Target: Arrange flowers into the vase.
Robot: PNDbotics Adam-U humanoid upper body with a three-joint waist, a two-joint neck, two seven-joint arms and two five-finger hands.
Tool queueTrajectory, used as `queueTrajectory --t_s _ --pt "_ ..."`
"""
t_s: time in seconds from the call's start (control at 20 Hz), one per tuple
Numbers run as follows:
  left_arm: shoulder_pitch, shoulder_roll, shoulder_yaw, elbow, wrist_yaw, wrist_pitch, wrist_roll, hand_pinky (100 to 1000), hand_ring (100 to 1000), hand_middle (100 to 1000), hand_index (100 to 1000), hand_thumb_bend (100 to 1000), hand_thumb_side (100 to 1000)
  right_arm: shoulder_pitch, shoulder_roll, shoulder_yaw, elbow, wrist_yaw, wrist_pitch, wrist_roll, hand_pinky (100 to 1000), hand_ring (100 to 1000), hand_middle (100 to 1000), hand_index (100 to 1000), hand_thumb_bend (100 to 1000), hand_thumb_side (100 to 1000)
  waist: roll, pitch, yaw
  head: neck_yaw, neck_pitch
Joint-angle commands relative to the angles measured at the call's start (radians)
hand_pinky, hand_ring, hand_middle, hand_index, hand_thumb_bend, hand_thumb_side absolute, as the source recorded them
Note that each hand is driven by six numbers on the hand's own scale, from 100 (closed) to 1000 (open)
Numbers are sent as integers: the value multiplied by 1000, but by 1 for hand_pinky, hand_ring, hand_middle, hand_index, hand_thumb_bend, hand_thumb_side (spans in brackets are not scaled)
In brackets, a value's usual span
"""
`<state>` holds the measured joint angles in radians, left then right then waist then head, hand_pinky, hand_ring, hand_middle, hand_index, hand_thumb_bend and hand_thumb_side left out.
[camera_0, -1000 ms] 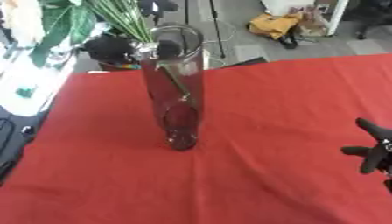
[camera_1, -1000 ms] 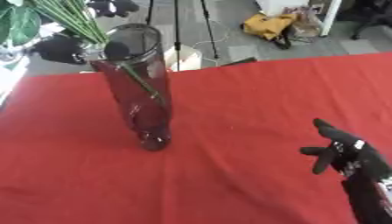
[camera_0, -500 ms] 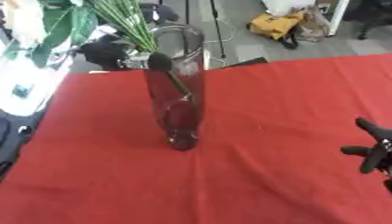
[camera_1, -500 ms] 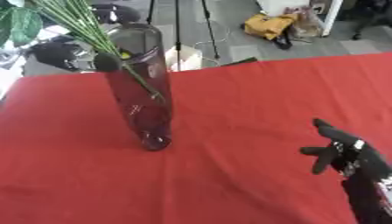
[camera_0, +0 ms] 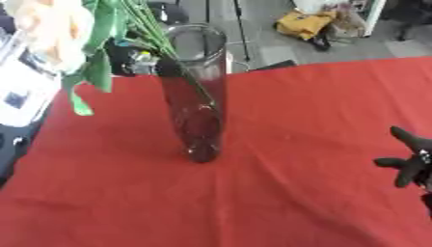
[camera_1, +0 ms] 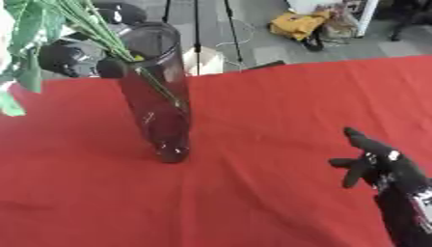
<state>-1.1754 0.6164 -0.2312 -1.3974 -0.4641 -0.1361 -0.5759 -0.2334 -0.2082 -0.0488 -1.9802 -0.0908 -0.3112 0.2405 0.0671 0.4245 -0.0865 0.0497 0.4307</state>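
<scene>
so the glass vase [camera_0: 195, 94] stood upright toward the table's [camera_0: 303, 120] far-left corner, flower stems [camera_0: 160, 46] slanting in from upper left. left hand [camera_1: 72, 58] was dark just left of it, grip impossible to tell. right hand [camera_1: 380, 164] idled open near the right edge, well apart.

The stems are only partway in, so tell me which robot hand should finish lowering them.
Left, most likely. The flower stems already enter the vase from the upper left, where the left robot hand shows dark beside the vase. The right robot hand hangs open at the lower right, apart from the vase.
</scene>
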Motion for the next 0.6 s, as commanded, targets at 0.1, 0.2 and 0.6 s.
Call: queueTrajectory --t_s 0.1,0.2,0.6 --pt "-4 45 25 -19 -14 2 18 1000 969 998 1000 843 1000 -2 -14 -6 -20 -8 0 -3 748 1000 421 843 100 1000 -15 -46 5 -4 10" --pt "4 52 25 -20 -20 3 19 1000 969 997 1000 841 1000 -1 -13 -7 -20 -8 0 -5 748 1000 422 843 100 1000 -18 -48 9 -6 13" --pt "35 72 27 -22 -15 10 14 1000 966 994 1000 838 1000 0 -12 -9 -20 -10 -2 -11 747 1000 422 843 100 1000 -28 -56 21 -7 20"
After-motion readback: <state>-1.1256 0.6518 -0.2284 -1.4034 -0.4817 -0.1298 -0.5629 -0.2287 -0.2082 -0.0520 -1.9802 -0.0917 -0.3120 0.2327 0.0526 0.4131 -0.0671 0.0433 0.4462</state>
